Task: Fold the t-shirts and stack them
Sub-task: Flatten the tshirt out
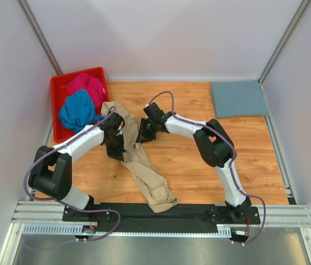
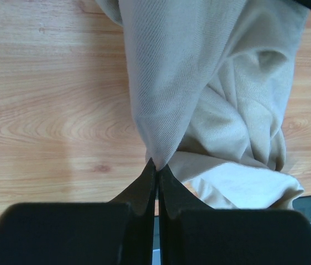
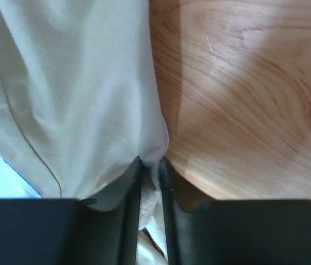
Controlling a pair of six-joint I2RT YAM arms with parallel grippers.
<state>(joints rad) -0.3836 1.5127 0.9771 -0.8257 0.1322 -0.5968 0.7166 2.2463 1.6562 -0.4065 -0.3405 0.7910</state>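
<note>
The beige t-shirt (image 1: 144, 171) hangs bunched between both grippers and trails down to the table's near edge. My left gripper (image 1: 112, 144) is shut on its cloth; in the left wrist view the gripper (image 2: 156, 163) pinches a fold of the beige t-shirt (image 2: 199, 83). My right gripper (image 1: 142, 134) is shut on the same shirt; in the right wrist view the gripper (image 3: 151, 163) has the beige t-shirt (image 3: 72, 94) between its fingers. A grey-blue mat lies flat at the back right. The magenta t-shirt (image 1: 88, 85) and bright blue t-shirt (image 1: 78, 110) lie crumpled in the bin.
A red plastic bin (image 1: 57, 88) stands at the back left of the wooden table (image 1: 188, 165). White walls enclose the table on three sides. A black strip and metal rail (image 1: 161, 212) run along the near edge by the arm bases.
</note>
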